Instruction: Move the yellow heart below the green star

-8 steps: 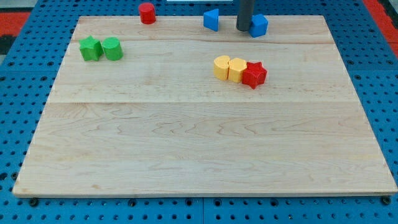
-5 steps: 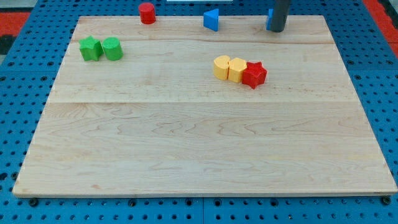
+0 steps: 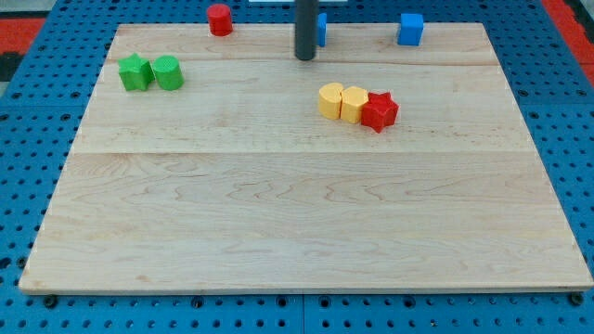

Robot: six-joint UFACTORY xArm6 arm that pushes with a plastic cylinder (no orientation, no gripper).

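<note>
Two yellow blocks sit side by side right of centre, the left one (image 3: 330,99) and the right one (image 3: 354,103); one is the heart, but I cannot tell which. A red star (image 3: 380,111) touches the right yellow block. The green star (image 3: 135,71) lies at the view's upper left, with a green cylinder (image 3: 168,71) touching its right side. My tip (image 3: 305,57) is near the view's top, above and slightly left of the yellow blocks and far right of the green star. It touches no block.
A red cylinder (image 3: 219,19) stands at the board's top edge. A blue triangle (image 3: 321,28) is partly hidden behind the rod. A blue cube (image 3: 410,29) sits at the top right. The wooden board (image 3: 297,223) lies on a blue pegboard.
My tip swung right past the blue cube, shifting it right and up, then moved back left to stand in front of the blue triangle. The yellow, green and red blocks have not moved.
</note>
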